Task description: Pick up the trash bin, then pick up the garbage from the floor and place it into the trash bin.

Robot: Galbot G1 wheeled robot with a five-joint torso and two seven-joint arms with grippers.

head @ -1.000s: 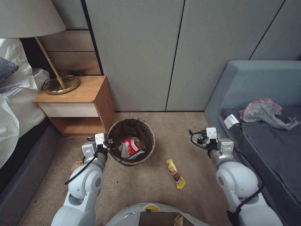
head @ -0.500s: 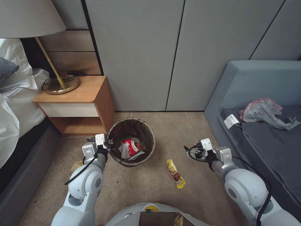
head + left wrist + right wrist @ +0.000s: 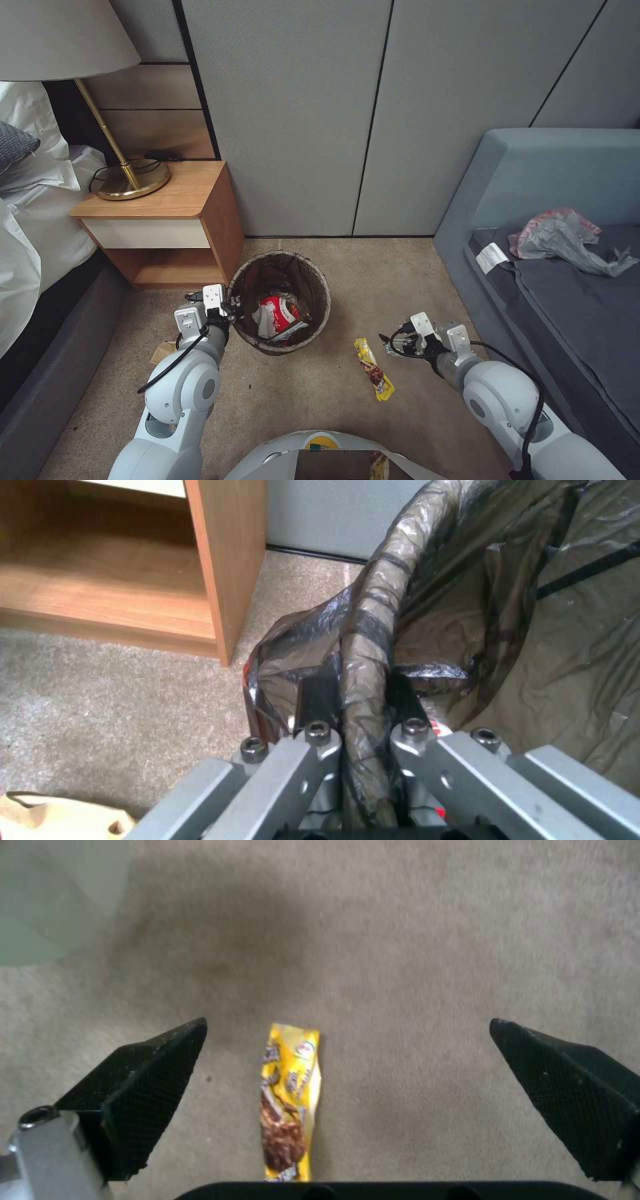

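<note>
On the carpet (image 3: 320, 400) beside the nightstand (image 3: 163, 220) stands the bin (image 3: 248, 275), its brown bag (image 3: 507, 630) folded over the rim and a red-and-white cup (image 3: 279, 315) lying inside. At the bin's near left edge, the left pincer (image 3: 231, 308) is clamped on the rim, one finger (image 3: 313, 700) outside and the other inside, with the bag pinched between them. Near that arm a scrap of brown paper (image 3: 162, 349) lies on the carpet. To the bin's right a yellow wrapper (image 3: 373, 368) lies flat, well apart from the bin. Just beside it, on its right, the right pincer (image 3: 387, 345) hangs low with its fingers (image 3: 143, 1085) spread wide and nothing between them; in the right wrist view the wrapper (image 3: 288, 1100) lies between the two tips, nearer one of them. On the sofa (image 3: 533, 180) rests a crumpled plastic bag (image 3: 563, 240).
</note>
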